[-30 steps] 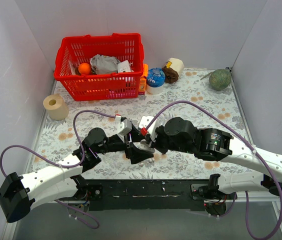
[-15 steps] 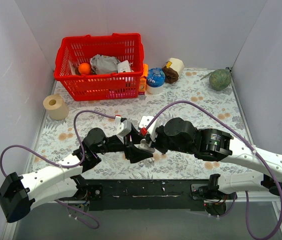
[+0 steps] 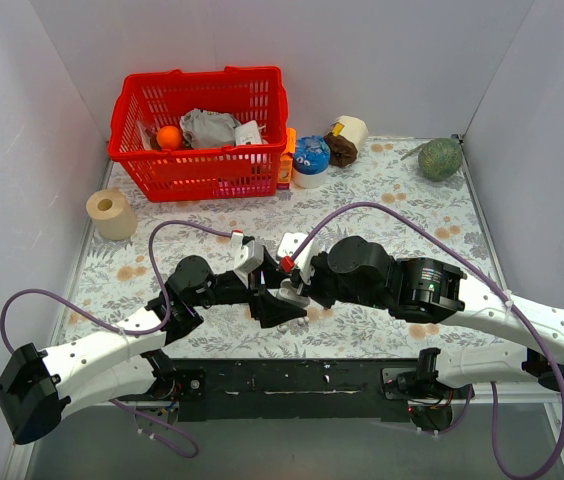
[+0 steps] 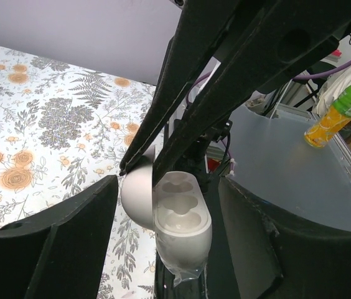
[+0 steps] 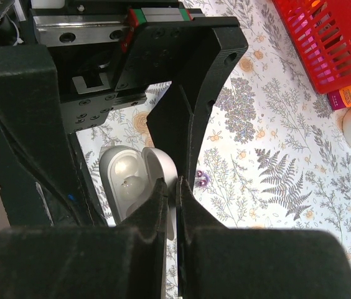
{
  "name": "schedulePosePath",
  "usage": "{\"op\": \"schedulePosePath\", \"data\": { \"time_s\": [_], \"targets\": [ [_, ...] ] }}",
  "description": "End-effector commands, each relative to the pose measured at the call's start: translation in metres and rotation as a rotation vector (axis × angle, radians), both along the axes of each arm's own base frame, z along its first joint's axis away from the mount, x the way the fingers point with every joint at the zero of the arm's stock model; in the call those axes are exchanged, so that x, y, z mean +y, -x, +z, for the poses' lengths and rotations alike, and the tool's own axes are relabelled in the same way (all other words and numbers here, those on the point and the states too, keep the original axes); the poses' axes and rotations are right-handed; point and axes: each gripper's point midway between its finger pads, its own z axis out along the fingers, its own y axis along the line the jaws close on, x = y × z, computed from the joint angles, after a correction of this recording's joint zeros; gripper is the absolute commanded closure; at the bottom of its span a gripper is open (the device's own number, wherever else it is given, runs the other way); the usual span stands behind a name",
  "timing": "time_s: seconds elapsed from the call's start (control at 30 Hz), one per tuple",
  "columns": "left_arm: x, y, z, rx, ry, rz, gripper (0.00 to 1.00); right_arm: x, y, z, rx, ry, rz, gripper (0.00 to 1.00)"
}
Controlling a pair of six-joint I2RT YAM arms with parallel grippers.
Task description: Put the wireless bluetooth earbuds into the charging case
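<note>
The charging case (image 4: pixel 182 215) is pale grey-lavender and open, its two wells empty and its lid (image 4: pixel 135 199) swung to the left. It stands between the fingers of my left gripper (image 4: pixel 168 187), which is part open around its body above the table. My right gripper (image 5: pixel 177 184) reaches in from above and is shut on the lid's edge (image 5: pixel 163 165). The two tiny purple earbuds (image 5: pixel 200 180) lie side by side on the floral cloth just beyond the case. In the top view both grippers (image 3: pixel 284 302) meet at the table's near middle, and the buds show just in front of them.
A red basket (image 3: pixel 202 130) with several items stands at the back left, and a paper roll (image 3: pixel 112 213) sits by the left wall. A blue-topped cup (image 3: pixel 312 160), a brown lump with a roll (image 3: pixel 347 140) and a green ball (image 3: pixel 440 158) line the back edge.
</note>
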Motion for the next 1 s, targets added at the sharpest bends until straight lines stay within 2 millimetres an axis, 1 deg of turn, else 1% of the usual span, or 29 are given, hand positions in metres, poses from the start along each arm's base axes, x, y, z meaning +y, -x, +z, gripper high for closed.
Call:
{"op": "schedulePosePath", "data": {
  "time_s": [0.0, 0.13, 0.27, 0.5, 0.6, 0.63, 0.7, 0.73, 0.77, 0.83, 0.97],
  "targets": [
    [0.001, 0.002, 0.006, -0.023, 0.016, -0.004, 0.35, 0.008, -0.002, 0.031, -0.029, -0.100, -0.009, 0.99],
    [0.001, 0.003, 0.004, -0.024, 0.009, -0.014, 0.42, 0.008, -0.002, 0.032, -0.030, -0.105, -0.011, 0.99],
    [0.002, 0.004, 0.000, -0.019, 0.003, -0.013, 0.43, 0.008, -0.002, 0.034, -0.032, -0.109, -0.010, 0.99],
    [0.001, 0.002, -0.002, -0.016, 0.000, -0.010, 0.48, 0.007, -0.003, 0.034, -0.034, -0.107, -0.015, 0.99],
    [0.000, 0.002, -0.002, -0.015, -0.002, -0.011, 0.57, 0.007, -0.002, 0.034, -0.033, -0.109, -0.014, 0.99],
    [0.000, 0.002, -0.003, -0.013, -0.005, -0.011, 0.63, 0.006, -0.003, 0.034, -0.032, -0.109, -0.016, 0.99],
    [0.000, 0.003, -0.003, -0.014, -0.006, -0.017, 0.69, 0.006, -0.002, 0.035, -0.033, -0.114, -0.016, 0.99],
    [0.000, 0.003, -0.004, -0.011, -0.009, -0.019, 0.74, 0.006, -0.003, 0.036, -0.034, -0.114, -0.017, 0.99],
    [0.000, 0.003, -0.004, -0.013, -0.009, -0.019, 0.89, 0.005, -0.002, 0.035, -0.033, -0.112, -0.016, 0.99],
    [0.000, 0.003, -0.005, -0.011, -0.009, -0.016, 1.00, 0.005, -0.003, 0.035, -0.032, -0.113, -0.018, 0.99],
    [0.002, 0.004, -0.005, -0.015, 0.002, -0.010, 1.00, 0.006, -0.001, 0.036, -0.028, -0.118, -0.016, 0.99]
  ]
}}
